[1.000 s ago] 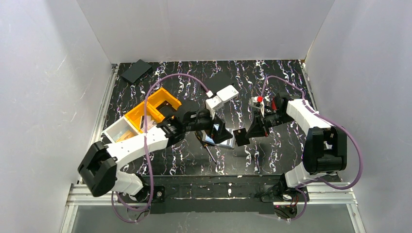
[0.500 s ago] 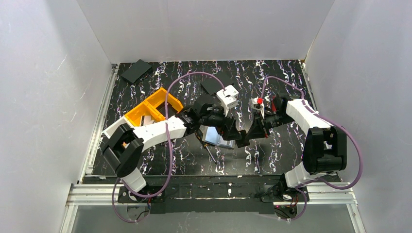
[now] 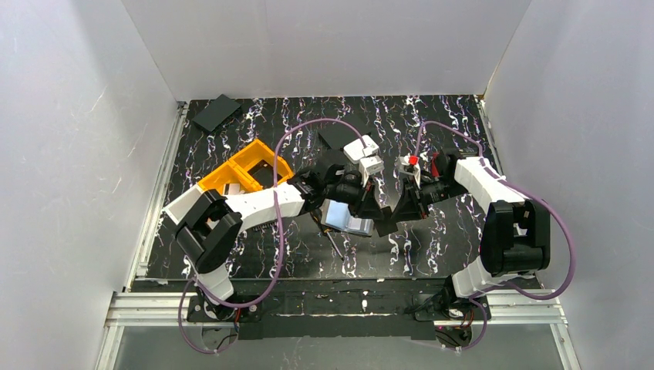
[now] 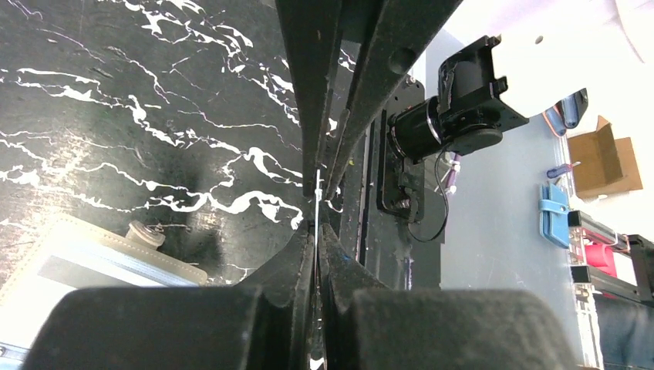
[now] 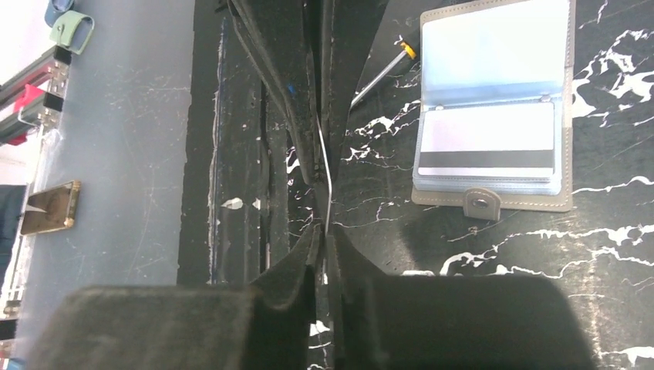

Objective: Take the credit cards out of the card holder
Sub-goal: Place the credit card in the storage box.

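at mid-table, your left gripper [image 3: 375, 218] and right gripper [image 3: 392, 217] meet tip to tip over the black marbled table [image 3: 432, 123]. both pairs of jaws are pressed almost together on one thin credit card [image 5: 328, 193], which you see edge-on in the wrist views, a pale sliver between them. just beside the left gripper lies the card holder [image 5: 532, 204], spread open and flat, snap tab at its lower edge in the right wrist view. a second card [image 5: 486, 142] with a dark stripe sits in its clear pocket. a screwdriver [image 5: 382, 75] lies just beside the holder's corner.
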`<action>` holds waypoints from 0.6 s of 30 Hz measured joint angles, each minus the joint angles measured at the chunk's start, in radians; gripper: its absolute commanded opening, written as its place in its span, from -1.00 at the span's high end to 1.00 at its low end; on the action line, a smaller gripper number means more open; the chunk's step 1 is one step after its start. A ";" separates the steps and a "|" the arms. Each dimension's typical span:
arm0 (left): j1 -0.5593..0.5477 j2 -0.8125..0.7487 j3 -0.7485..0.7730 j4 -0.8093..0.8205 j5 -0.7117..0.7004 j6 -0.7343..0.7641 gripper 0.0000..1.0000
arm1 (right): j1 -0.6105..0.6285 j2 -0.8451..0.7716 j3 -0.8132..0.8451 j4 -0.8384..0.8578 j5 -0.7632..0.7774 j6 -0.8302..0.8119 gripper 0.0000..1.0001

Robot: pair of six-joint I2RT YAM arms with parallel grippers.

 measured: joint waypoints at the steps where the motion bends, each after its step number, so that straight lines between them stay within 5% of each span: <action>1: -0.001 0.000 -0.002 0.007 -0.002 -0.001 1.00 | -0.001 0.000 0.002 -0.003 0.000 0.000 0.02; 9: -0.001 -0.150 -0.274 0.215 -0.157 -0.108 1.00 | -0.011 0.000 0.016 -0.004 -0.027 0.017 -0.93; 18: -0.010 -0.294 -0.642 0.733 -0.407 -0.356 1.00 | -0.027 -0.023 -0.005 0.049 -0.092 0.092 -0.97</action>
